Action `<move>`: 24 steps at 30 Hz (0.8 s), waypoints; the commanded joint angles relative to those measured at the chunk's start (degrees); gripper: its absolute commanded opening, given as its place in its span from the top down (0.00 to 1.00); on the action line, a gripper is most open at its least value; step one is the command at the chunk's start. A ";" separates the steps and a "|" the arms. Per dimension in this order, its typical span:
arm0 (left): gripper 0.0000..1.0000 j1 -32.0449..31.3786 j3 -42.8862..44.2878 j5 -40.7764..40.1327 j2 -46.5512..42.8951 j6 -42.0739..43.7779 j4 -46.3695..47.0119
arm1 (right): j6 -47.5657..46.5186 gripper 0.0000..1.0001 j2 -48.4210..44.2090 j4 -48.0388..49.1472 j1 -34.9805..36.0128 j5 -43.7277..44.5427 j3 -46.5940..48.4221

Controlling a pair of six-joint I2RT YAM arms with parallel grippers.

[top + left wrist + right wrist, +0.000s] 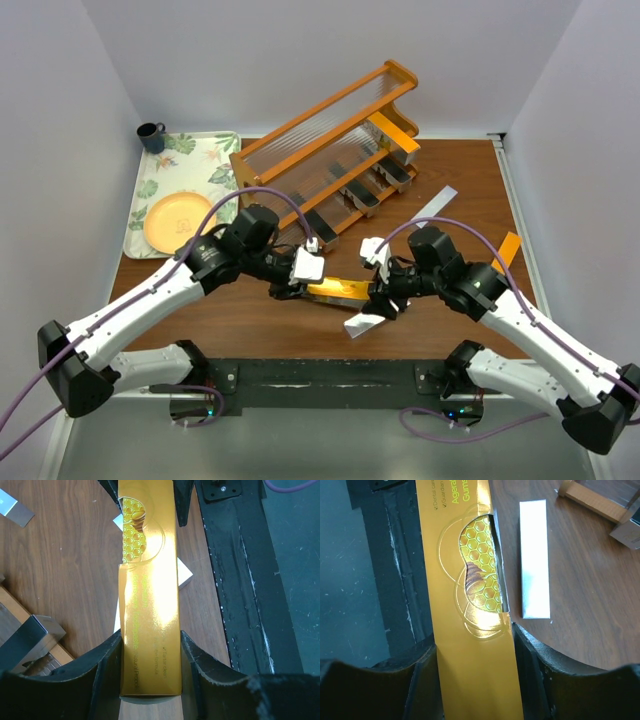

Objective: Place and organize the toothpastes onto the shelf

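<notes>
A gold toothpaste carton (pixel 338 291) hangs level above the table's front middle, held at both ends. My left gripper (pixel 292 288) is shut on its left end; in the left wrist view both fingers press the carton (pixel 150 605) at the gripper (pixel 150 647). My right gripper (pixel 381 296) grips the other end; its fingers touch both sides of the carton (pixel 470 630) at the gripper (pixel 474 655). A silver toothpaste (pixel 365 322) lies under it, another silver one (pixel 432 205) and an orange one (pixel 508 248) to the right. The shelf (pixel 330 150) stands behind, with gold (pixel 396 136) and dark cartons (pixel 357 196) on it.
A floral tray (pixel 190 155) at the back left carries a yellow plate (pixel 180 222), with a dark mug (pixel 151 136) beside it. The black base plate (pixel 320 380) runs along the near edge. White walls close in both sides.
</notes>
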 commanded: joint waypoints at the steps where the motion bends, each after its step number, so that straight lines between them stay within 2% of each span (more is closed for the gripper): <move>1: 0.58 0.61 0.55 -2.45 -2.17 -0.11 3.93 | 1.69 0.75 -1.26 1.56 0.19 -0.28 1.10; 2: 0.54 0.61 0.46 -3.16 -2.35 -0.81 4.37 | 1.86 0.77 -1.17 1.65 0.10 0.07 1.10; 3: 0.47 0.61 0.20 -3.95 -2.52 -1.25 5.25 | 2.21 0.80 -1.17 1.82 0.10 0.16 1.02; 5: 0.38 0.70 0.02 -6.41 -3.31 -2.83 6.57 | 2.66 0.81 -1.00 2.00 0.10 0.60 1.02; 6: 0.30 0.70 -0.41 -7.46 -3.66 -3.53 8.66 | 3.35 0.82 -1.08 2.26 0.10 1.21 0.84; 9: 0.17 0.87 -2.25 -12.47 -5.95 -6.26 14.01 | 5.55 0.89 -0.99 3.58 0.10 4.80 0.40; 11: 0.12 1.05 -3.58 -16.86 -8.49 -8.37 17.28 | 7.05 0.95 -1.34 5.25 0.10 7.36 0.14; 14: 0.11 1.22 -6.04 -21.87 -11.48 -10.56 22.82 | 9.68 1.00 -1.79 8.32 0.19 11.32 -0.74; 18: 0.10 1.22 -9.11 -28.47 -14.47 -11.71 28.70 | 11.44 1.00 -1.43 10.08 0.10 12.38 -0.57; 24: 0.09 1.22 -14.12 -40.50 -18.60 -15.40 37.40 | 14.26 1.00 -3.71 14.38 0.01 21.68 -0.74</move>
